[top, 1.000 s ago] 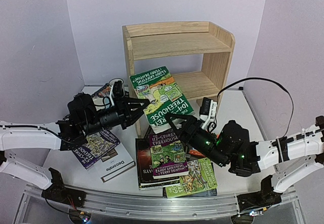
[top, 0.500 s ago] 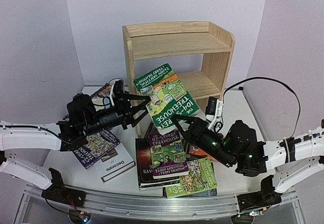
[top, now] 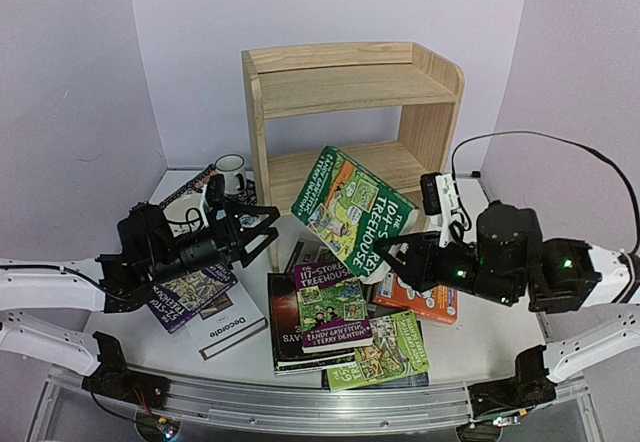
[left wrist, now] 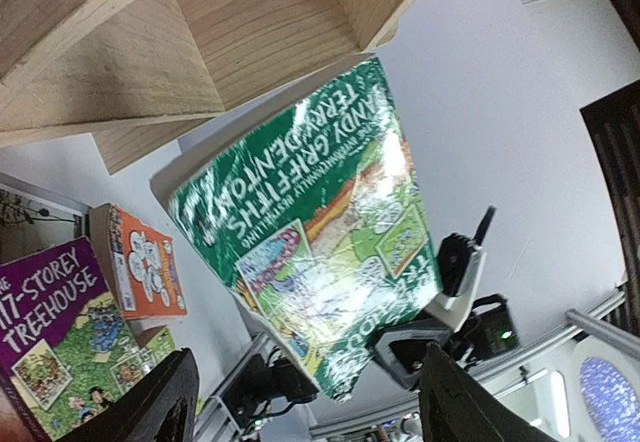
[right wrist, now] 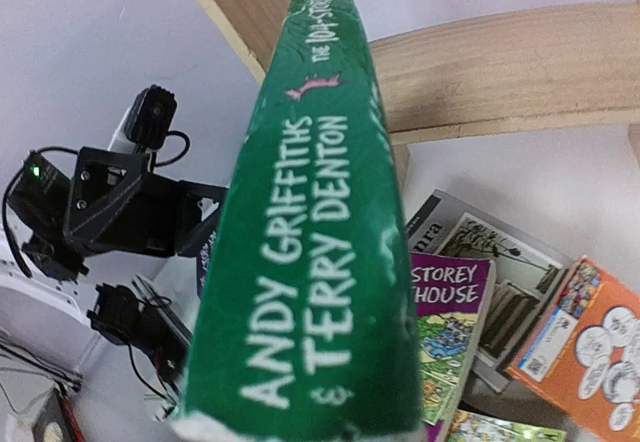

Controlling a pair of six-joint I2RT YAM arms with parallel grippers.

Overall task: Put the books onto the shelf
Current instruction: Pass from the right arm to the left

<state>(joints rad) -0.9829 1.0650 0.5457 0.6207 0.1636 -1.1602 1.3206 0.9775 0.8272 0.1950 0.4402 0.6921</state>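
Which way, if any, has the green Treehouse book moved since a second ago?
Yes: the green book has shifted right, from the left post of the shelf toward its lower opening.

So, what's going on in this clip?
The right gripper holds the green book by its lower end, tilted in the air in front of the lower tier of the shelf, not yet on it. The left gripper hangs open to the left of it, touching nothing. Several other books, the purple book among them, lie on the table.
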